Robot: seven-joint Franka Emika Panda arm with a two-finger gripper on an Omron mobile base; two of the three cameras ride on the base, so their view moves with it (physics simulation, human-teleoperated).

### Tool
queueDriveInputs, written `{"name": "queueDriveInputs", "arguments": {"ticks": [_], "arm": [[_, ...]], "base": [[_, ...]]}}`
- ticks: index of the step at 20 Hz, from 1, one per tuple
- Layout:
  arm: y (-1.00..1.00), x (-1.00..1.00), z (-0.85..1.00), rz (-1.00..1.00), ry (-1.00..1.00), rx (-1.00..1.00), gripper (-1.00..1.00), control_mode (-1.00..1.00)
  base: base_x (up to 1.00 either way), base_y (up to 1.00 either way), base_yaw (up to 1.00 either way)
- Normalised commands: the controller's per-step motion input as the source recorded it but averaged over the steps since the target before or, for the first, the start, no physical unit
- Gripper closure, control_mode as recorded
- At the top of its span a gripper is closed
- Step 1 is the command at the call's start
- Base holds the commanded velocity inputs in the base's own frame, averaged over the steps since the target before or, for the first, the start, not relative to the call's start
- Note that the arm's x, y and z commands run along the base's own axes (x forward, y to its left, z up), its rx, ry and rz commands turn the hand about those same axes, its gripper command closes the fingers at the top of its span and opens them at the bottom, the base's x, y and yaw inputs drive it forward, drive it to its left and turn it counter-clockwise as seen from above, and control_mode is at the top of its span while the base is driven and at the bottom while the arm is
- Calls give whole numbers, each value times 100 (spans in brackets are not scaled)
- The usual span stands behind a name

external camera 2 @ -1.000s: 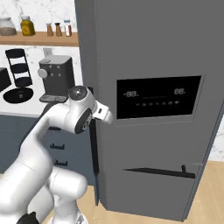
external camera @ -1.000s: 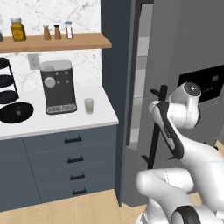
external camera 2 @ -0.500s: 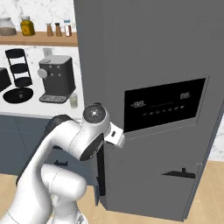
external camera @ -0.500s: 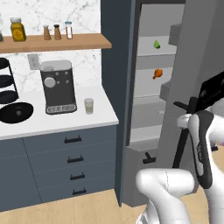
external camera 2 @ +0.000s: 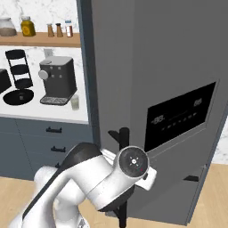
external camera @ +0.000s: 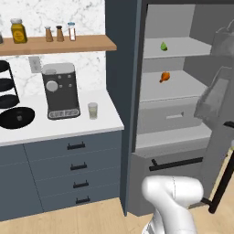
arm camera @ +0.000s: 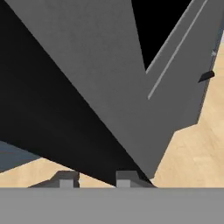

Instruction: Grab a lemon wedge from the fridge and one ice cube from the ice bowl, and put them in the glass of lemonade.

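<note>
The fridge (external camera: pixel 123 91) stands open, its pale grey shelves showing in the left base view. A small yellow-green lemon wedge (external camera: pixel 163 46) lies on an upper shelf. The fridge door (external camera 2: pixel 178 67) is swung out wide, display panel (external camera 2: pixel 180 118) facing the right base camera. My gripper (arm camera: pixel 94 180) is shut on the door's black bar handle (external camera 2: pixel 123 138), which runs diagonally down between the fingertips (arm camera: pixel 124 179) in the hand view. The glass of lemonade (external camera: pixel 93 110) stands on the white counter (external camera: pixel 105 125) beside the coffee machine; it also appears as the glass (external camera 2: pixel 75 102). The ice bowl is out of view.
An orange item (external camera: pixel 164 77) sits on the shelf below the wedge. A black coffee machine (external camera: pixel 61 91) and a black tiered rack (external camera: pixel 9 87) stand on the counter. Jars and shakers line the wooden shelf (external camera: pixel 87 44). Dark blue drawers (external camera: pixel 75 164) lie under the counter.
The fridge door has swung much wider, baring the shelves. My arm has pulled back and to the right with the handle. The jaws have closed tighter.
</note>
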Motion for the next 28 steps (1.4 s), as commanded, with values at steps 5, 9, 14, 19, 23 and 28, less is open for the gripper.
{"name": "queueDriveInputs", "arguments": {"ticks": [5,9,14,19,23,28], "arm": [[-39,-72,36,0,14,4,-100,-100],[7,-43,73,0,15,0,-100,-100],[59,-24,86,1,11,-11,-100,-100],[98,7,53,1,3,-21,-100,-100],[96,65,2,0,0,-12,-100,-100],[38,100,-44,1,8,0,-100,-100]], "base": [[0,0,0],[0,0,0],[0,0,0],[0,0,0],[0,0,0],[0,0,0]]}}
